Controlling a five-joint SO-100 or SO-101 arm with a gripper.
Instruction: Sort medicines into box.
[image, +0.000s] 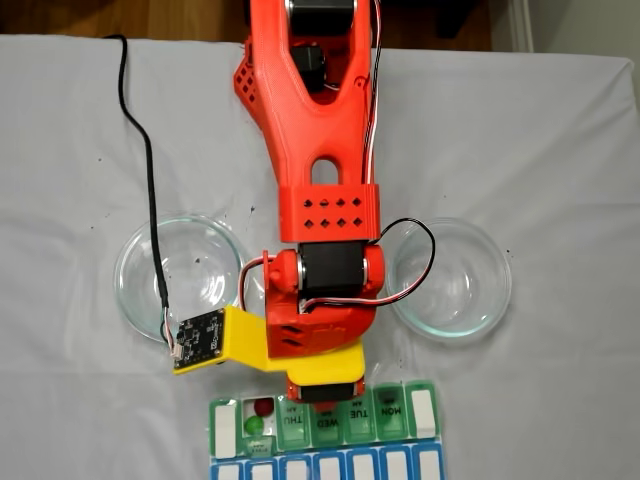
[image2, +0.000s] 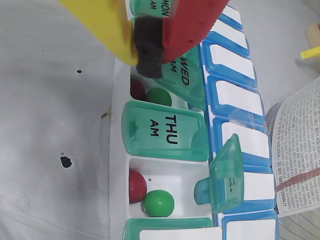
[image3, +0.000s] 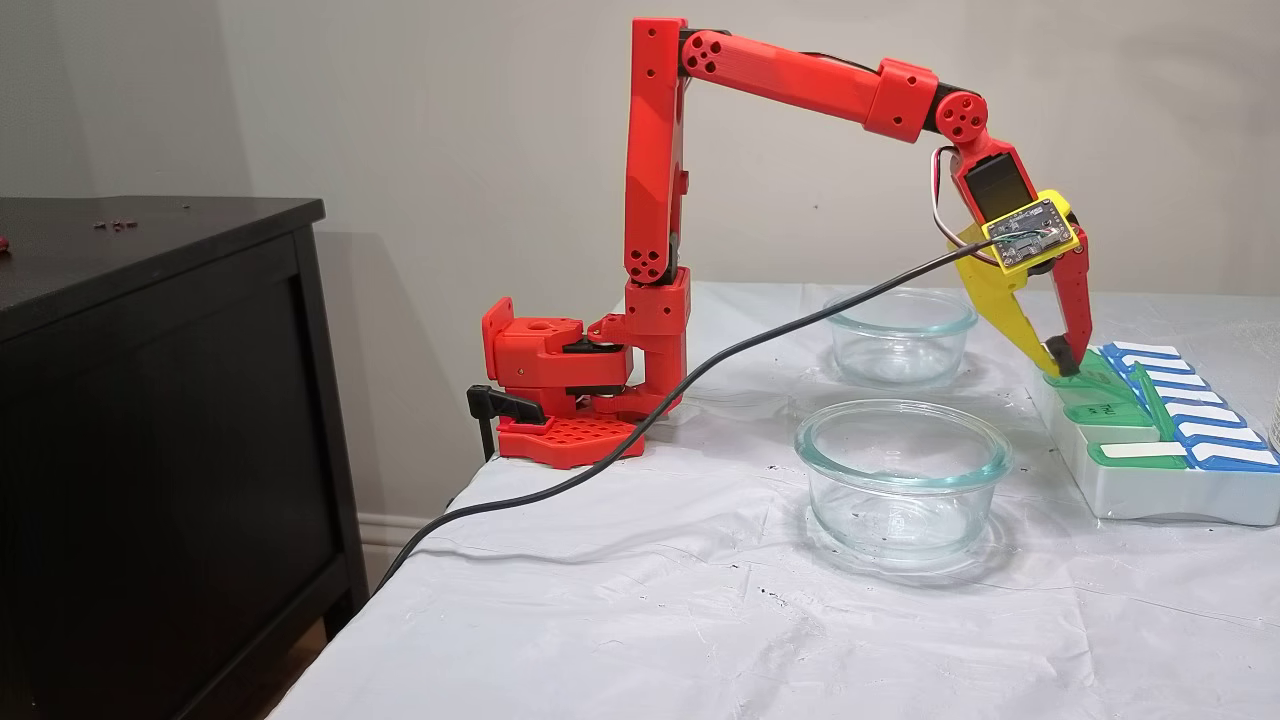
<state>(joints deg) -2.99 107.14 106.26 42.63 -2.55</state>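
Wrist view notes: the jaws are seen drawn nearly together, a yellow one and a red one, with a dark foam pad (image2: 149, 47) pinched or seated between their tips; nothing else is seen held. The gripper (image2: 150, 55) is poised just above the half-raised WED lid (image2: 184, 77) of the box (image2: 119, 150); whether the lid is touched cannot be told.

Under that lid one dark red ball (image2: 137, 89) and one green ball (image2: 159, 96) are seen lying side by side. The THU lid (image2: 162, 131) is shut flat. In the next compartment, its lid (image2: 227, 175) standing upright, a second red ball (image2: 137, 186) and green ball (image2: 158, 203) lie touching or nearly so.

From a fixed view overhead, the box (image: 222, 412) is set at the counter's (image: 560, 150) near edge, with two glass dishes, (image: 135, 290) and (image: 480, 295), flanking the arm; no balls are made out in them.

Handling judgement: the balls are taken to be light, smooth and free-rolling, likely firm. A pinch across the widest part is advised, with the foam pad relied on for friction; off-centre pressure could squirt a ball out. The lids are judged thin, springy plastic on a living hinge, best pressed near the free edge. The box is light and could slide on the cloth if pushed sideways.
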